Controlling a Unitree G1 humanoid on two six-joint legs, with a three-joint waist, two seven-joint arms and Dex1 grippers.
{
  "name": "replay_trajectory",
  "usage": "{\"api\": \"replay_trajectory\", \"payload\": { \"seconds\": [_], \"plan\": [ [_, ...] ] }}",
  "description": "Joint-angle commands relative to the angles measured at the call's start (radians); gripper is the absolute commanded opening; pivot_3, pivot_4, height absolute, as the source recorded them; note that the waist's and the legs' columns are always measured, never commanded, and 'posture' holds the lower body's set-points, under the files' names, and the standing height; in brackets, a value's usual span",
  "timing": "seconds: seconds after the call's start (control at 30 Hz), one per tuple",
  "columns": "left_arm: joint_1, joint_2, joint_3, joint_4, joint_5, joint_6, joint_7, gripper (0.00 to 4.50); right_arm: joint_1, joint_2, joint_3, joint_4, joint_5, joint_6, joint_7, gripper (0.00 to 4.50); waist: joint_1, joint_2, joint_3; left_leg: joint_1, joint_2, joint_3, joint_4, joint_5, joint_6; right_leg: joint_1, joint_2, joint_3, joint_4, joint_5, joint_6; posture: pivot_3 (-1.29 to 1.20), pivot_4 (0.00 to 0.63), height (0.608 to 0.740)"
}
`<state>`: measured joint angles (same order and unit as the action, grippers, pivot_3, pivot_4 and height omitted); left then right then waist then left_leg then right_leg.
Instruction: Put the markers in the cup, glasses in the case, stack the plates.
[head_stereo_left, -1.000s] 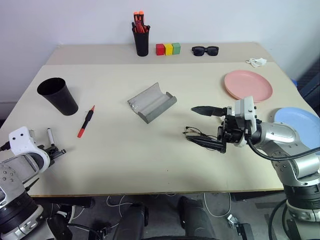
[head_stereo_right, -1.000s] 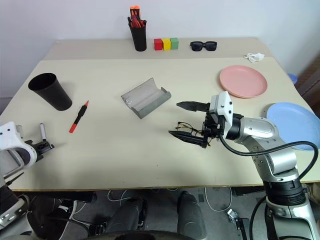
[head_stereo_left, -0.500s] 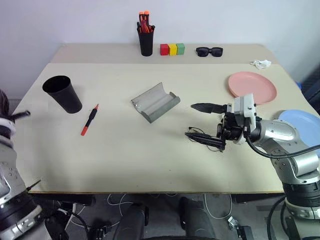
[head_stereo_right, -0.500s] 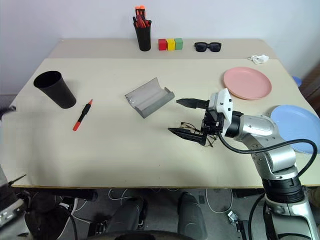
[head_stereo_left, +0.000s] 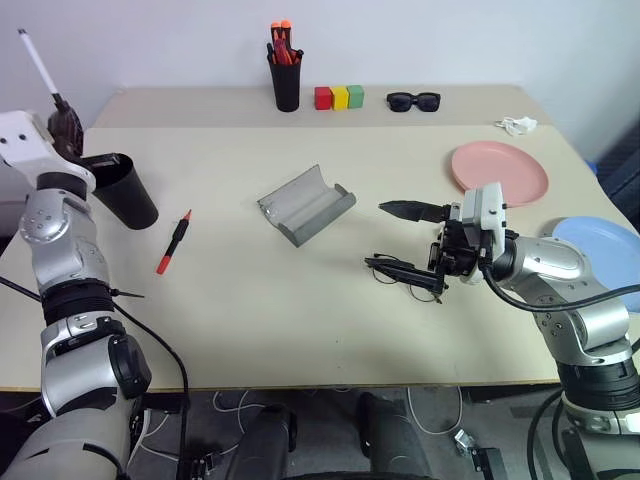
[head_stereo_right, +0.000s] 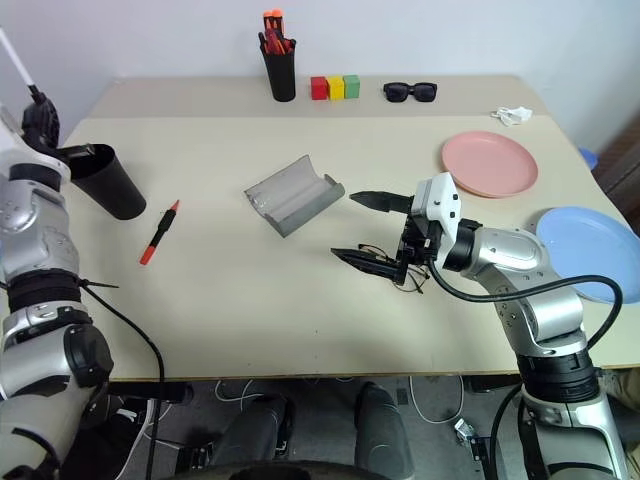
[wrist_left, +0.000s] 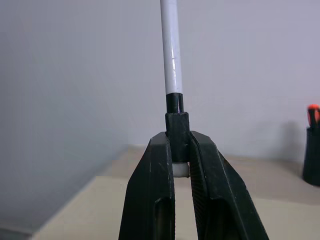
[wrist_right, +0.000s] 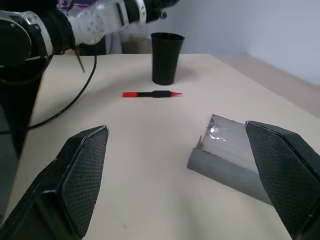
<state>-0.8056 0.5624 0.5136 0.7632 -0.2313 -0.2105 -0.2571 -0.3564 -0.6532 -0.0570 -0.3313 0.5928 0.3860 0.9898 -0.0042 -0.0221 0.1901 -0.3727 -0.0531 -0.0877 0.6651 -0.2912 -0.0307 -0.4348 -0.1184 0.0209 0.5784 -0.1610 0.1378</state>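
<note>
Gripping a white marker (wrist_left: 171, 55) by its dark end, your left gripper (wrist_left: 180, 150) has its two fingers (wrist_left: 152, 195) clenched tight on it, the pale barrel sticking up and away from the tips. A second ago that hand sat low at the near left corner of the table (head_stereo_left: 300, 330); it has since swung up and forward, and it now hangs beside and a little above the black cup (head_stereo_left: 122, 190), with the marker pointing skyward rather than down into the mouth. That puts you partway through the first drop: my reading is that the wrist has to tip over before the marker can go in, and a release now would likely miss the cup. The red-and-black marker (head_stereo_left: 173, 242) lies on the table just beside the cup, untouched, so it is yet to be collected. Your right gripper (head_stereo_left: 408, 252) has shifted slightly forward and to the left over that second; its fingers stand spread wide, the lower one at or touching the wire-framed glasses (head_stereo_left: 393, 268), which lie on the table, not grasped. The grey case (head_stereo_left: 305, 205) lies open near the table's middle, empty as far as you can see. The pink plate (head_stereo_left: 498, 170) and the blue plate (head_stereo_left: 600, 245) sit apart on the right, not yet stacked.
</note>
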Motion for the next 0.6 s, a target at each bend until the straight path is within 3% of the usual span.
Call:
{"api": "replay_trajectory", "payload": {
  "seconds": [0.03,0.37,0.5,0.6],
  "plan": [
    [-0.02,0.017,0.008,0.034,-0.02,-0.072,0.003,0.04,0.009,-0.016,-0.038,-0.048,0.008,-0.006,-0.014,4.5,-0.006,0.0,0.0,0.0,0.0,0.0,0.0,0.0,0.0,0.0,0.0,0.0,0.0,0.0,0.0,0.0,0.15,0.74],
    [0.064,-0.011,-0.006,-0.033,-0.048,-0.081,0.01,0.04,0.01,-0.013,-0.035,-0.046,0.006,-0.012,-0.027,4.5,-0.007,0.0,0.0,0.0,0.0,0.0,0.0,0.0,0.0,0.0,0.0,0.0,0.0,0.0,0.0,0.0,0.15,0.74],
    [0.091,-0.01,-0.013,-0.077,-0.059,-0.069,0.005,1.68,0.001,-0.01,-0.028,-0.039,0.002,-0.015,-0.025,4.5,-0.007,0.0,0.0,0.0,0.0,0.0,0.0,0.0,0.0,0.0,0.0,0.0,0.0,0.0,0.0,0.0,0.15,0.74],
    [0.103,-0.015,-0.018,-0.102,-0.06,-0.061,0.006,3.28,0.001,-0.009,-0.026,-0.04,0.003,-0.015,-0.023,4.5,-0.006,0.0,0.0,0.0,0.0,0.0,0.0,0.0,0.0,0.0,0.0,0.0,0.0,0.0,0.0,0.0,0.15,0.74]
  ]
}}
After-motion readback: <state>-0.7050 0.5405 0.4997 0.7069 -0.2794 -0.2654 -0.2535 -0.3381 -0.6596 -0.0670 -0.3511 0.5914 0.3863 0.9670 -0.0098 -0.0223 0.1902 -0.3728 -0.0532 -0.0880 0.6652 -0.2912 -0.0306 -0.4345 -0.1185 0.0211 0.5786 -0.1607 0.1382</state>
